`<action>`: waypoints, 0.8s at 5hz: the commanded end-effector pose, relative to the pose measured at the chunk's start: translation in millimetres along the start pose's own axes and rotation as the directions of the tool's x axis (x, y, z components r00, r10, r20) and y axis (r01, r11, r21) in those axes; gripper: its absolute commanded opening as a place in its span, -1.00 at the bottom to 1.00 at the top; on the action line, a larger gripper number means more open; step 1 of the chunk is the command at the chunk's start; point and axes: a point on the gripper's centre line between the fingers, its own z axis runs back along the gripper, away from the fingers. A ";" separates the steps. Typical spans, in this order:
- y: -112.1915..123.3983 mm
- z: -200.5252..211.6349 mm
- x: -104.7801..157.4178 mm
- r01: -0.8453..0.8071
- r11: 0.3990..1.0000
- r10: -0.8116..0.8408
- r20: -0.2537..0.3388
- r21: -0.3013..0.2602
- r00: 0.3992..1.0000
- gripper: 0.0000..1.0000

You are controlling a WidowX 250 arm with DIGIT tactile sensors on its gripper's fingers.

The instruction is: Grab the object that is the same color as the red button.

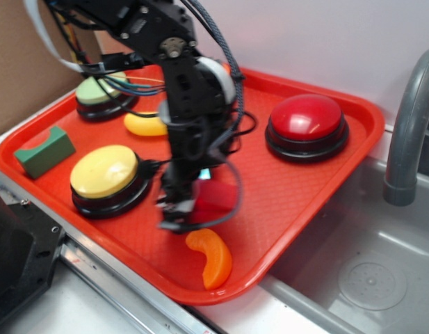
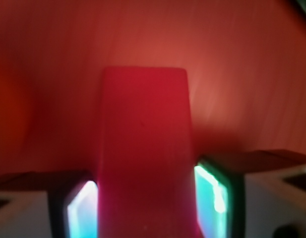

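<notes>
Fingers (image 2: 147, 203): sitting one on each side of the red wedge block (image 2: 145, 148) in the wrist view, their pads (image 2: 211, 191) glowing teal right against its flanks; they are clamping it.
Fingers, exterior view (image 1: 178, 209): pointing down over the red tray (image 1: 297, 195), with motion blur smearing the tips, so the contact is hard to read from this side.
Red wedge block, exterior view (image 1: 215, 195): showing just beside the finger tips, on the side facing the red button, low over the tray floor; whether it is resting on the tray or lifting off cannot be told.
Red button (image 1: 306, 118): standing on its round black base well beyond the fingers, toward the far corner of the tray next to the grey faucet (image 1: 409, 118).
Orange crescent piece (image 1: 211, 256): lying on the tray just below the fingers, close to the near rim, apart from them.
Yellow button (image 1: 105, 170): sitting beside the fingers on the side away from the red button.
Green notched block (image 1: 44, 151): lying farther out past the yellow button, near the tray edge.
Pale green button (image 1: 99, 89): sitting behind the arm, partly hidden by cables.
Yellow piece (image 1: 144, 124): lying behind the fingers, partly covered by the arm.
Desk (image 1: 89, 306): carrying the tray, with a grey sink basin (image 1: 370, 278) alongside.
</notes>
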 end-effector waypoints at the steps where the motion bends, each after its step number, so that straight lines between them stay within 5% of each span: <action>1: 22.5 108.1 -9.2 -0.500 0.865 0.490 0.151 0.037 0.859 -1.00; 3: 10.9 193.6 -56.1 -0.851 0.521 0.846 0.096 0.064 0.525 -1.00; 4: 4.1 192.9 -63.5 -0.871 0.489 0.861 0.138 0.033 0.489 -1.00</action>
